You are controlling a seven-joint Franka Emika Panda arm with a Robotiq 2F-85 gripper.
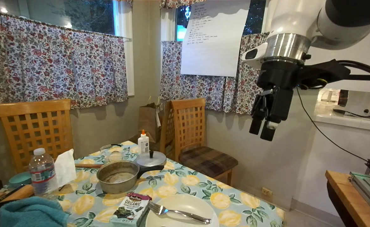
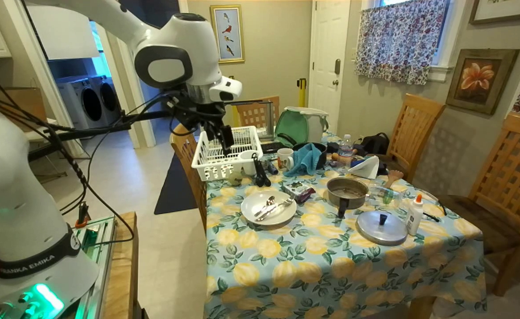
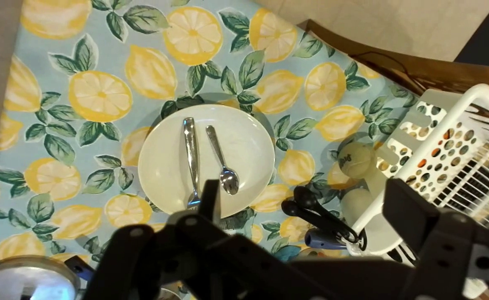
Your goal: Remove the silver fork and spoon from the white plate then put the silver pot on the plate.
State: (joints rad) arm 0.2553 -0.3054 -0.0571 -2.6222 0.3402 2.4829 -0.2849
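Arm band: reads "FRANKA EMIKA"; seen in an exterior view alone.
Carton: quantity one; "ORGANIC" is legible from where I stand, the smaller print is not.
Hanging sheet: quantity one; handwritten lines, too small for me to read; seen in an exterior view alone.
White plate: quantity one; set on the worktop, just beside the carton.
Silver fork: quantity one; lies on the white plate, tines at the rim; seen in all three views.
Silver spoon: quantity one; lies on the white plate near the fork; bowl fully seen in the wrist view.
Silver pot: quantity one; stands on the worktop, off the white plate, between carton and lid; inside seen in both exterior views.
White basket: quantity one; seen in an exterior view and the wrist view.
Round-door machines: quantity two; seen in an exterior view alone.
Claw: jaws wide apart, holding nothing, raised above the worktop.
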